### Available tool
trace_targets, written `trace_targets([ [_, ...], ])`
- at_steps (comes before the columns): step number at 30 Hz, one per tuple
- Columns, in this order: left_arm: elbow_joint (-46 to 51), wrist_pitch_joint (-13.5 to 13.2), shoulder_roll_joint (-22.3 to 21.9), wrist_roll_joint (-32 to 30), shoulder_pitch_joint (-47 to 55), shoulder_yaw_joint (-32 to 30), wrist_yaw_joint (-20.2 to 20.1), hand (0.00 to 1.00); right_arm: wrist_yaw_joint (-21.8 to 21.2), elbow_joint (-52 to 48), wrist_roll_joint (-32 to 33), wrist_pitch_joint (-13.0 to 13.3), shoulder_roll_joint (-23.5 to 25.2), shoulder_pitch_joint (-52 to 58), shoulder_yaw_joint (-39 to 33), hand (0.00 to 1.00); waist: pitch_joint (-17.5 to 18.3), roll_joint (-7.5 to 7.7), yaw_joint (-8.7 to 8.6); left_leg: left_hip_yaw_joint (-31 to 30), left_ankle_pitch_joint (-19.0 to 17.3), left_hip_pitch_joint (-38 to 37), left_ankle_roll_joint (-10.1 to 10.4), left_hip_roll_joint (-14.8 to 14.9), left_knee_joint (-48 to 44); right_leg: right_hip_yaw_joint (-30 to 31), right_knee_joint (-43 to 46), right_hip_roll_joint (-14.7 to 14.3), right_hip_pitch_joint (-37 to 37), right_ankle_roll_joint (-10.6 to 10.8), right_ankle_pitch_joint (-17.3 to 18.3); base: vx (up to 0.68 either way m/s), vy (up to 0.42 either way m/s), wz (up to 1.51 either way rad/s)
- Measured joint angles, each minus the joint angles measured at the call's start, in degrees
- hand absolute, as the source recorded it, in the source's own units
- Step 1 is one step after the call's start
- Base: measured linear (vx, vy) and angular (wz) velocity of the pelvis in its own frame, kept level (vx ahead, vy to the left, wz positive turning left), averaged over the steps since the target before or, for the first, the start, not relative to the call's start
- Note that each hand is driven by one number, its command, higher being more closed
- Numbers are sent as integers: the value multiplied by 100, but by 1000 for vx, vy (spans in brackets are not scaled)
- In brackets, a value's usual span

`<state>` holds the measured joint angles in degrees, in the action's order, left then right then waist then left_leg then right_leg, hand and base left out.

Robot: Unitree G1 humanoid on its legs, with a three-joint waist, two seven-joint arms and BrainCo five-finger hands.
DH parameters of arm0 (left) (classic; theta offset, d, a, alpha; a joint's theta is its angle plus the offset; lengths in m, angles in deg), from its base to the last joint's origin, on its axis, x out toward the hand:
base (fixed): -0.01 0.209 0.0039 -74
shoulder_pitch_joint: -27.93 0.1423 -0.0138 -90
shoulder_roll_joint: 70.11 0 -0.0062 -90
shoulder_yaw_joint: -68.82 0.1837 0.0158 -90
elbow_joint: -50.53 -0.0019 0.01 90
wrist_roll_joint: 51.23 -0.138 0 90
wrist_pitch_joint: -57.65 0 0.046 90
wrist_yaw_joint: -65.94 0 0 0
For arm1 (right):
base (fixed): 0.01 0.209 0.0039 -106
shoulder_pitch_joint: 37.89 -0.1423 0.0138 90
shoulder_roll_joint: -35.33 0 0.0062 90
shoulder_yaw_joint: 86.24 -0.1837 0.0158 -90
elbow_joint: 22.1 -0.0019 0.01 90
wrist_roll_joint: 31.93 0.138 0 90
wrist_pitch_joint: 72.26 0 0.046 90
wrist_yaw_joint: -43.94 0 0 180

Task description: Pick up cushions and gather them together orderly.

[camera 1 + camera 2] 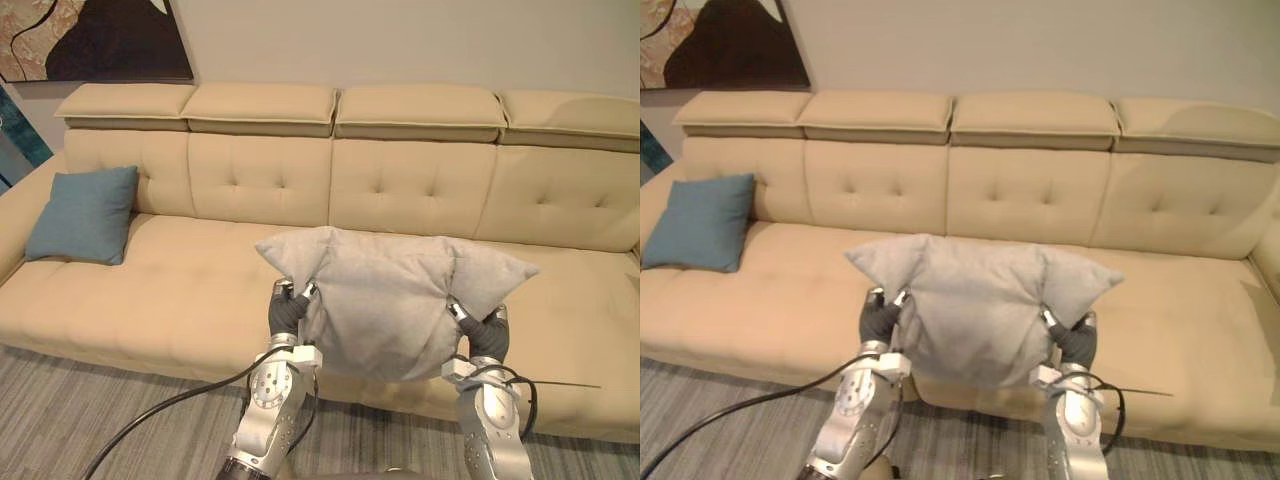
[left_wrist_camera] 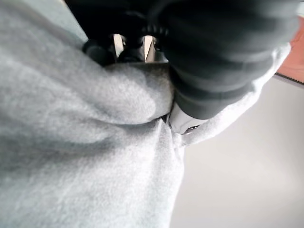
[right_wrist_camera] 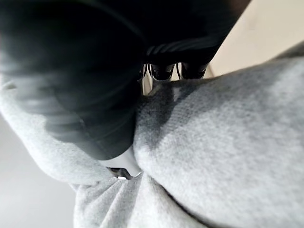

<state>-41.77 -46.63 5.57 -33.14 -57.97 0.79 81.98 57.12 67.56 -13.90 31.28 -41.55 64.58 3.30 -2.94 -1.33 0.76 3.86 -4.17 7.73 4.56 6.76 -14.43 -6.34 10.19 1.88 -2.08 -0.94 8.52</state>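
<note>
A light grey cushion (image 1: 385, 300) hangs in the air in front of the sofa's middle seat, held between both hands. My left hand (image 1: 288, 310) pinches its left side and my right hand (image 1: 485, 335) pinches its right side, so the upper corners stick out past the hands. The left wrist view shows grey fabric (image 2: 85, 142) bunched against the left hand (image 2: 209, 71), and the right wrist view shows the same fabric (image 3: 223, 142) pressed against the right hand (image 3: 95, 85). A blue cushion (image 1: 85, 215) leans against the backrest at the sofa's far left.
The long beige sofa (image 1: 400, 190) spans the whole width, with bare seat between the blue cushion and the grey one and more to the right. Grey striped carpet (image 1: 80, 420) lies in front. A dark painting (image 1: 100, 40) hangs on the wall at upper left.
</note>
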Motion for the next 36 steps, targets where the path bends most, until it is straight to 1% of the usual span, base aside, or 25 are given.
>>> trace_targets([
  [1,0,0,28,0,0,0,0,100,-12,1,-1,-5,28,2,0,100,0,41,-1,46,33,-60,-27,-55,98,81,-5,57,0,37,17,99,171,-13],
  [2,0,0,66,1,1,1,0,100,-32,1,-3,-6,59,-2,0,100,3,95,-1,134,90,-180,-72,-174,293,199,-15,170,-4,139,53,44,135,-19],
  [3,0,0,101,0,2,8,-1,100,-87,0,-9,-5,39,-9,-2,100,16,115,-3,224,151,-316,-147,-324,575,301,-50,311,-2,242,56,36,135,-19],
  [6,1,-4,129,-8,3,44,-4,100,-91,11,-18,-5,24,-14,-2,100,14,118,-11,328,238,-424,-239,-478,845,398,-103,451,29,381,55,35,131,-12],
  [8,10,-13,272,-10,-7,67,-5,100,-91,24,-101,-5,4,-73,4,100,15,126,-22,357,261,-323,-266,-510,865,449,-190,479,125,445,3,36,65,-7],
  [9,11,-12,354,-27,-9,71,-3,100,-86,78,-238,-5,4,-166,6,100,16,129,-34,362,284,-246,-280,-517,880,450,-257,482,187,442,-49,22,31,-12],
  [11,12,-10,461,-74,-67,62,5,100,-61,270,-256,-9,-53,-531,17,100,9,137,-38,435,360,-56,-292,-517,920,511,-304,469,406,445,-143,2,27,-16],
  [14,12,1,493,-291,-568,-50,242,100,268,507,-643,-34,-219,-1498,42,100,-93,132,-17,496,487,469,-338,-498,916,582,-375,425,922,433,-363,-54,33,-12],
  [15,12,5,457,-405,-915,-232,405,100,450,557,-759,-35,-203,-2005,89,100,-247,130,-13,512,537,630,-350,-473,901,606,-360,400,1098,416,-433,-80,14,-7],
  [17,11,11,429,-476,-1442,-461,668,100,681,595,-945,-35,-185,-2650,123,100,-381,125,18,525,549,939,-357,-408,761,654,-321,369,1373,431,-499,-114,6,-13],
  [18,11,10,455,-592,-1867,-558,908,100,880,604,-1120,-35,-190,-3074,126,100,-394,121,136,578,562,1213,-363,-344,680,712,-320,329,1641,412,-581,-106,-1,-20],
  [19,10,9,468,-650,-2052,-607,1003,100,967,618,-1153,-34,-193,-3260,126,100,-418,126,171,601,570,1302,-363,-325,656,739,-323,314,1736,409,-602,-87,-7,-20],
  [20,-4,4,505,-694,-2426,-698,1188,100,1128,683,-1229,-34,-208,-3651,122,100,-531,111,232,605,595,1417,-360,-302,614,753,-320,298,1838,435,-634,-78,-11,-12],
  [21,-155,-24,597,-742,-2917,-785,1409,100,1340,951,-1362,-31,-229,-4186,116,100,-636,96,262,610,641,1536,-358,-280,615,767,-300,274,1975,427,-673,-83,-12,-8],
  [23,-429,-62,728,-823,-3485,-912,1550,100,1501,1360,-1365,-33,-282,-4810,79,100,-673,94,287,608,716,1735,-360,-258,627,774,-240,246,2202,417,-698,-78,-12,-3],
  [24,-703,-79,881,-893,-4075,-1026,1691,100,1676,1719,-1445,-38,-351,-5435,58,100,-838,86,299,588,789,1852,-353,-244,652,765,-240,222,2330,406,-747,-72,-13,1],
  [25,-866,-113,958,-907,-4365,-1052,1764,100,1746,1921,-1552,-44,-391,-5747,37,100,-939,77,304,583,836,1894,-349,-245,679,764,-241,212,2382,401,-773,-90,-11,2],
  [26,-1080,-145,1049,-907,-4724,-1111,1812,100,1838,2144,-1609,-66,-436,-6146,1,100,-994,77,307,576,938,2000,-346,-248,788,761,-242,206,2535,414,-811,-96,-14,4],
  [27,-1374,-165,1191,-907,-5203,-1175,1882,100,1943,2420,-1749,-90,-482,-6652,-119,100,-1146,47,307,550,1094,2088,-351,-261,951,735,-248,202,2689,410,-867,-78,-13,5],
  [30,-1964,-175,1406,-909,-5919,-1202,1876,100,2121,2794,-1818,-127,-629,-7357,-177,100,-1435,-8,301,480,1239,2274,-343,-283,1058,694,-233,191,2904,400,-909,-48,-3,7],
  [31,-2267,-174,1508,-909,-6219,-1204,1870,100,2169,3061,-1819,-132,-673,-7719,-209,100,-1574,-16,297,474,1329,2337,-321,-288,1166,704,-220,188,3030,403,-928,-31,-2,1],
  [33,-2674,-174,1557,-904,-6653,-1203,1858,100,2215,3321,-1818,-164,-693,-8155,-355,100,-1804,-56,281,405,1443,2438,-304,-307,1284,696,-179,189,3194,405,-935,0,0,0],
  [36,-3069,-177,1559,-892,-7128,-1203,1837,100,2416,3495,-1820,-215,-739,-8486,-395,100,-1876,-99,275,327,1576,2745,-260,-312,1390,695,-99,184,3577,405,-947,0,0,0],
])
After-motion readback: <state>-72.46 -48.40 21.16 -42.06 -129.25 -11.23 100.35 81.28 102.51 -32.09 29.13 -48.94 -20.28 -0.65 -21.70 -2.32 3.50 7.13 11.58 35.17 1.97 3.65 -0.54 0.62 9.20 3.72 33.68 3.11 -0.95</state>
